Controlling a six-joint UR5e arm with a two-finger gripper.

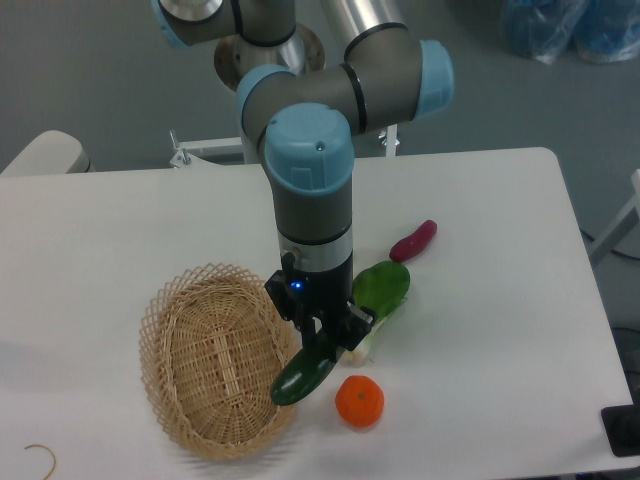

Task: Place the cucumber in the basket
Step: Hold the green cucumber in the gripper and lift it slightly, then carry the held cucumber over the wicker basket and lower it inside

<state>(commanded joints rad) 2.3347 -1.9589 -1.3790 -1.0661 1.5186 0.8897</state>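
the gripper (322,338) is clamped on the upper end of the cucumber (302,376), which hangs tilted over the right rim of the basket (185,345). a bok choy (378,300), an orange (359,401) and a purple sweet potato (413,241) lie on the table (500,300) just to the right.

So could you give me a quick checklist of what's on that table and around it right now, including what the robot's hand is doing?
Surface: white table, no spills seen.
Job's things: dark green cucumber gripped at its upper end, its lower end over the right rim of the wicker basket; nothing seen inside the basket.
Clutter: orange fruit right of the cucumber; leafy green vegetable behind the hand; dark red vegetable further back.
Hand: hand shut on the cucumber.
Cables: thin curled wire or string at the table's front left corner.
Surroundings: grey floor; blue plastic bags top right; dark object at the right edge.
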